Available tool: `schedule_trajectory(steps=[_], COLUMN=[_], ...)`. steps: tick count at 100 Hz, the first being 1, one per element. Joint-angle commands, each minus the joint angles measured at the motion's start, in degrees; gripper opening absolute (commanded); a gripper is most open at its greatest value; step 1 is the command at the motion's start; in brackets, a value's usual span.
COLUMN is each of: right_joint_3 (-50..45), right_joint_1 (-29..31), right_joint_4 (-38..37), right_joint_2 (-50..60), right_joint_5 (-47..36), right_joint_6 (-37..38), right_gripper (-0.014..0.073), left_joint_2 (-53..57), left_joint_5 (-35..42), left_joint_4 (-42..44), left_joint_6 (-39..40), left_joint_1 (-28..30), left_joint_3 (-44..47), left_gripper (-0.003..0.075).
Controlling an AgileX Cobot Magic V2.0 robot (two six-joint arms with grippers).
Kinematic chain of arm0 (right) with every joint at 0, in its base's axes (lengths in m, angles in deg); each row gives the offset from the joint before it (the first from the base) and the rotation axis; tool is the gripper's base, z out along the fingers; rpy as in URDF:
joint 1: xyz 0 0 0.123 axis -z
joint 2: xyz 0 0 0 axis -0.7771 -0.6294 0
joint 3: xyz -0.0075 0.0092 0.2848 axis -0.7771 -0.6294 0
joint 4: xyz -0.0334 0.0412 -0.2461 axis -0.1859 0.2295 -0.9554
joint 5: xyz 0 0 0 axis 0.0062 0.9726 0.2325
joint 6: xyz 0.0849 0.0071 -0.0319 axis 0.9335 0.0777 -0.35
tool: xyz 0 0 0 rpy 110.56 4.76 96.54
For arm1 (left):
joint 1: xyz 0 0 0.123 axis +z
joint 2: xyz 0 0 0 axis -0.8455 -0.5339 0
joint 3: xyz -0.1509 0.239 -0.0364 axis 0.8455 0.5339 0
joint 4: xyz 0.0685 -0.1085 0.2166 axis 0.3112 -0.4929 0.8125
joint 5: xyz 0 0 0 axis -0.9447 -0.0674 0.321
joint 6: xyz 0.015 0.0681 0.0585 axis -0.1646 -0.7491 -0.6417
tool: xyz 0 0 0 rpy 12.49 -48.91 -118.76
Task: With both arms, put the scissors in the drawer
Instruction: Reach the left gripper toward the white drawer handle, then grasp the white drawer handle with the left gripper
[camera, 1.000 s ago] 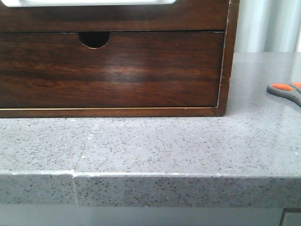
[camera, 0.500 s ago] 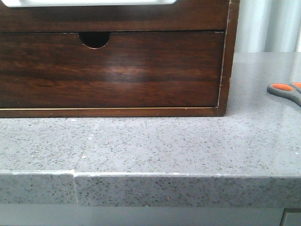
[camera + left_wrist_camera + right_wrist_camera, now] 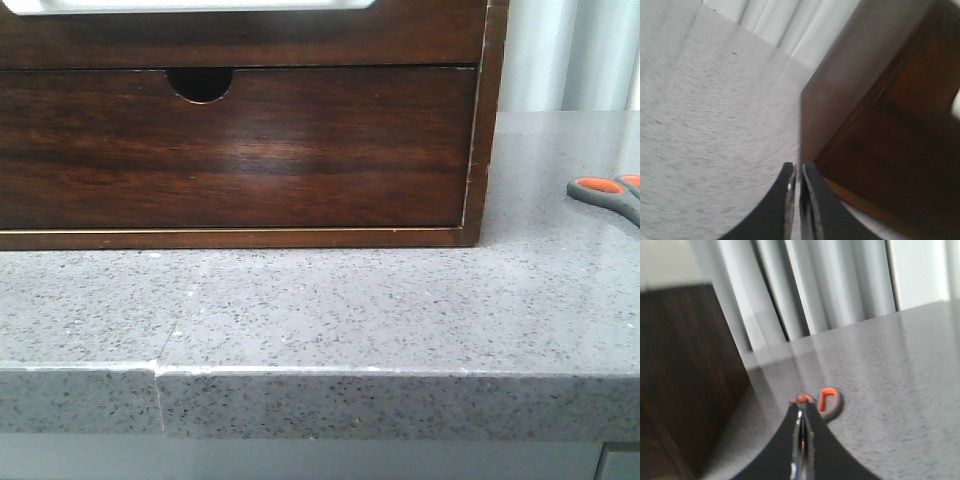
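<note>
The scissors [image 3: 605, 192], grey handles with orange lining, lie on the grey counter at the far right, cut off by the frame edge. In the right wrist view their loops [image 3: 830, 401] lie just beyond my right gripper [image 3: 804, 407], which is shut and holds nothing. The drawer [image 3: 250, 35] is the upper dark-brown front with a whitish strip along its top, and it is closed. My left gripper [image 3: 799, 170] is shut and empty over the counter, beside the cabinet's corner [image 3: 807, 100]. Neither gripper shows in the front view.
The lower drawer front [image 3: 300, 150] has a half-round finger notch [image 3: 200, 85] and is closed. The cabinet's side wall [image 3: 485, 120] stands left of the scissors. The counter's front edge [image 3: 400, 372] runs across the view. Grey curtains [image 3: 840, 285] hang behind.
</note>
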Motion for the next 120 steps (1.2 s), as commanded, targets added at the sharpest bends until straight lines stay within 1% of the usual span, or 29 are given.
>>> schedule_trajectory(steps=[1, 4, 9, 22, 28, 34, 41, 48, 55, 65, 73, 78, 80, 85, 89, 95, 100, 105, 114, 120], right_joint_3=[-1.6, -1.6, -1.5, 0.4, 2.1, 4.1, 7.1, 10.4, 13.5, 17.8, 20.4, 21.4, 21.7, 22.2, 22.3, 22.3, 22.3, 22.3, 22.3, 22.3], right_joint_1=[-0.1, -0.1, -0.1, -0.1, -0.1, -0.1, -0.1, -0.1, -0.1, -0.1, -0.1, -0.1, -0.1, -0.1, -0.1, -0.1, -0.1, -0.1, -0.1, -0.1], right_joint_4=[9.7, 12.0, 13.4, 13.8, 13.8, 13.8, 13.8, 13.8, 13.8, 14.0, 16.7, 19.5, 20.8, 23.6, 26.3, 30.0, 31.3, 31.4, 31.4, 31.3], right_joint_2=[1.4, 1.4, 1.4, 1.4, 1.4, 1.3, 0.0, -2.5, -5.9, -11.1, -15.0, -17.0, -17.7, -19.3, -20.4, -21.8, -22.4, -22.7, -22.7, -22.7], right_joint_5=[-5.1, -5.0, -5.0, -3.0, -2.0, 0.6, 4.5, 8.3, 10.3, 12.0, 13.4, 14.3, 14.7, 15.9, 16.5, 17.3, 17.9, 18.1, 18.1, 17.9], right_joint_6=[0.1, 0.1, 0.1, 0.1, 0.1, 0.1, 0.1, 0.1, 0.1, 0.1, 0.1, 0.1, 0.1, 0.1, 0.1, 0.1, 0.1, 0.1, 0.1, 0.1], right_gripper=[-0.0067, -0.0067, -0.0067, -0.0067, -0.0066, -0.0066, -0.0062, -0.0059, -0.0037, 0.0032, 0.0137, 0.0213, 0.0248, 0.0328, 0.0386, 0.0431, 0.0438, 0.0437, 0.0437, 0.0437], left_joint_2=[2.0, 2.0, 2.0, 2.0, 2.0, 1.9, 1.0, -1.1, -4.4, -10.1, -14.7, -17.4, -18.5, -20.9, -22.8, -25.5, -27.6, -29.4, -32.2, -33.5], left_joint_5=[6.2, 6.2, 5.7, 7.3, 6.8, 4.3, -0.8, -5.6, -9.5, -13.7, -16.1, -17.7, -18.3, -19.8, -21.0, -22.5, -24.7, -26.9, -29.7, -30.2], left_joint_4=[-14.4, -17.7, -21.8, -31.6, -35.0, -34.9, -33.1, -28.3, -22.6, -17.4, -17.6, -19.8, -21.1, -24.3, -27.8, -33.2, -37.5, -42.0, -52.6, -56.3], left_joint_6=[0.5, 0.5, 0.5, 0.5, 0.5, 0.4, -0.1, -0.1, -0.1, -0.1, -0.1, -0.1, -0.1, -0.1, -0.1, -0.1, -0.1, -1.4, -8.1, -9.2], left_joint_1=[-0.1, -0.1, -0.1, -0.1, -0.1, -0.4, -0.4, -0.4, -0.4, -0.4, -0.4, -0.4, -0.4, -0.4, -0.4, -0.4, -0.4, -0.5, -1.9, -3.2], left_joint_3=[1.0, 1.0, 1.0, 1.0, 0.8, -0.2, -2.3, -5.6, -9.8, -15.8, -20.0, -21.7, -22.2, -23.3, -23.6, -23.7, -23.7, -23.7, -23.7, -24.1], left_gripper=[-0.0020, -0.0020, -0.0020, -0.0020, -0.0020, -0.0020, -0.0020, -0.0020, -0.0020, -0.0019, -0.0014, 0.0013, 0.0036, 0.0105, 0.0179, 0.0295, 0.0358, 0.0376, 0.0358, 0.0355])
